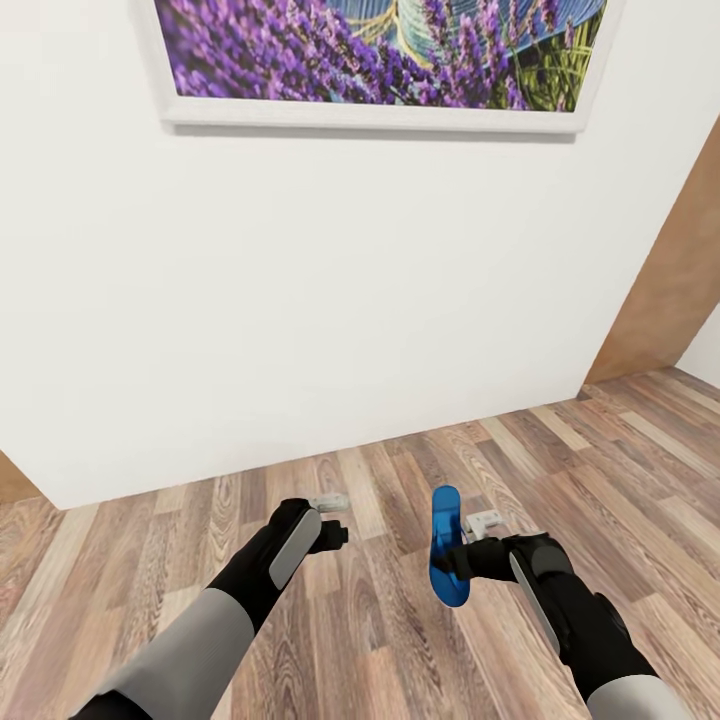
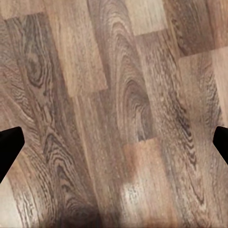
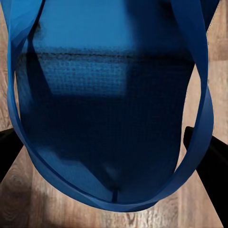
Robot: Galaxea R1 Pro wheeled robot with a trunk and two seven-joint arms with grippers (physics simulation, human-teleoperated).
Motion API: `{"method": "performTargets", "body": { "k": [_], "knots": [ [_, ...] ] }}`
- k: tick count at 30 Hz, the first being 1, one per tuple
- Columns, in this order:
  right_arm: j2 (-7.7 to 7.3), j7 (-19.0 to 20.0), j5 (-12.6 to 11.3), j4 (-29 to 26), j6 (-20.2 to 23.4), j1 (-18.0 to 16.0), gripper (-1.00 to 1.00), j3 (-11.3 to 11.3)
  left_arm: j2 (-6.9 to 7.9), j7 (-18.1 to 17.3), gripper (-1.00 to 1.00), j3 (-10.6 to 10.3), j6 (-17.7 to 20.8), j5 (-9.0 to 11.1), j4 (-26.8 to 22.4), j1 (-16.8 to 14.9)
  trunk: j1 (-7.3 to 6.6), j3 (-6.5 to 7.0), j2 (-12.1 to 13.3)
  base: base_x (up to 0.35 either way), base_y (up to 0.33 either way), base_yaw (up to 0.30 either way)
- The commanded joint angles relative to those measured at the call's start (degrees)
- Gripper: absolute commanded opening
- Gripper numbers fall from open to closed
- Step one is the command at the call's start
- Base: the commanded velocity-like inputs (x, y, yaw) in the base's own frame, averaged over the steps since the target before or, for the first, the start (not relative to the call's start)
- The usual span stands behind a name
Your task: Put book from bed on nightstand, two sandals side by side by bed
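The right gripper is gripping a blue sandal on edge above the floor, at 5 o'clock. The left gripper is hanging wide apart, empty, at 7 o'clock.

Two arms, one build. Left arm: pale grey upper sleeve, matte black forearm and wrist, with a long light-grey oval panel set into the wrist housing. Right arm: same black casing over a grey sleeve, with a matching grey strip along the wrist. Left gripper: black body, small light-grey block on top. Right gripper: same black body and grey block. Fingers appear plain black, blunt-tipped, unmarked.
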Motion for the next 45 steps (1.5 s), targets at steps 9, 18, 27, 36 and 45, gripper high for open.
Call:
{"method": "performTargets", "body": {
  "k": [9,18,27,36,45],
  "knots": [
    [-0.04,0.4,0.4,-0.1,0.2,0.0,-1.0,0.1,0.0,0.6,1.0,-0.1,0.0,0.6,0.0,0.0,-0.01,-0.31,0.0,0.0,0.0,0.061],
    [-0.04,0.4,0.4,-0.1,0.2,0.0,-1.0,0.1,0.0,0.6,1.0,-0.1,0.0,0.6,0.0,0.0,-0.01,-0.55,0.0,0.0,0.0,0.029],
    [-0.04,0.4,0.4,-0.1,0.2,0.0,-1.0,0.1,0.0,0.6,1.0,-0.1,0.0,0.6,0.0,0.0,-0.01,-0.78,0.0,0.0,0.0,0.005],
    [-0.04,0.4,0.4,-0.1,0.2,0.0,-1.0,0.1,0.0,0.6,1.0,-0.1,0.0,0.6,0.0,0.0,-0.01,-1.0,0.0,0.0,0.0,0.0],
    [-0.04,0.4,0.4,-0.1,0.2,0.0,-1.0,0.1,0.0,0.6,1.0,-0.1,0.1,0.6,0.0,0.0,-0.01,-1.19,0.0,0.0,0.0,0.0]
  ]
}}
